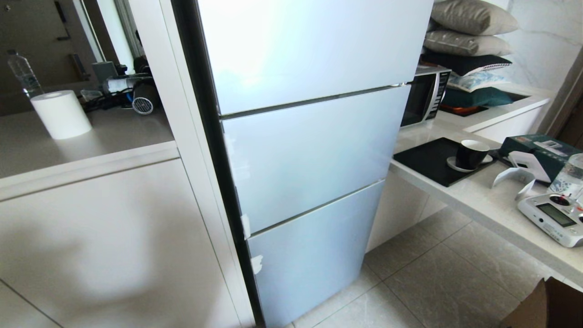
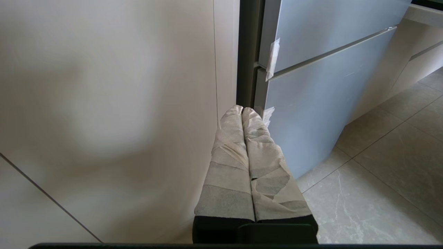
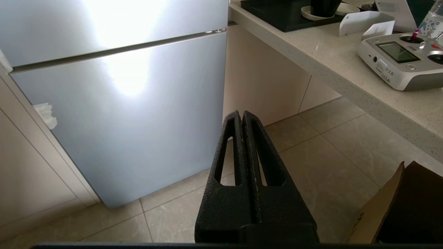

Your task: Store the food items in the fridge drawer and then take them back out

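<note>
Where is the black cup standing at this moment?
In the head view the black cup stands on a white saucer at the right, on the black tray on the counter beside the fridge.

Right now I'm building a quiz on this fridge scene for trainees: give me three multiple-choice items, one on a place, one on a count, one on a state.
1. Where does the black cup stand?
A. on a saucer on the black mat, on the counter right of the fridge
B. on the floor
C. on the microwave

2. How many blue-grey door panels does the fridge show in the head view?
A. one
B. three
C. five

3. How is the right pincer?
A. wide open
B. shut on a red fruit
C. shut, holding nothing

Answers:
1 A, the cup sits on its saucer on the black mat.
2 B, two seams split the front into three panels.
3 C, its black fingers meet with nothing between them, above the floor tiles.
</note>
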